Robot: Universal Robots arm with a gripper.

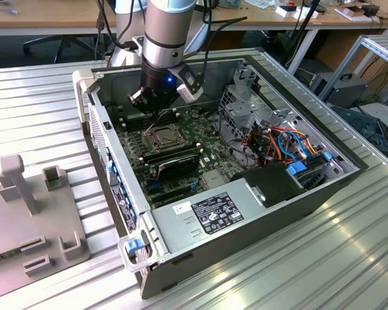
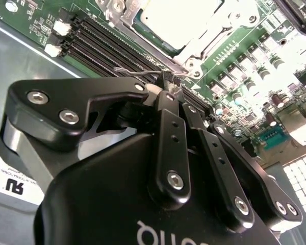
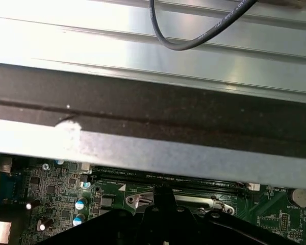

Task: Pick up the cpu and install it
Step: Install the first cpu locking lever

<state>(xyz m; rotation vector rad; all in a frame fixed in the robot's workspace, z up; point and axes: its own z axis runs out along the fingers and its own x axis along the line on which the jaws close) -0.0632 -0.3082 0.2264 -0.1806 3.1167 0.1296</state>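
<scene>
The cpu (image 2: pixel 176 20) shows as a pale square face lying flat inside the socket, with the metal frame (image 2: pixel 130 13) around it. In the exterior view the socket (image 1: pixel 165 137) sits on the green motherboard (image 1: pixel 210 165) inside the open computer case (image 1: pixel 90 123). My gripper (image 1: pixel 158 106) hangs just above the board beside the socket, towards the case's back wall. Its black fingers (image 2: pixel 169 109) are shut together. A thin wire lever (image 2: pixel 135 73) of the socket reaches the fingertips; I cannot tell whether it is pinched. The gripper (image 3: pixel 163 196) tip also shows in the first wrist view.
Black memory slots (image 2: pixel 104 43) run beside the socket. A power supply (image 1: pixel 207 216) fills the case's near side, and coloured cables (image 1: pixel 278 142) and drive bays lie on the exterior view's right. A grey fixture plate (image 1: pixel 32 213) lies on the ribbed metal table (image 1: pixel 39 110).
</scene>
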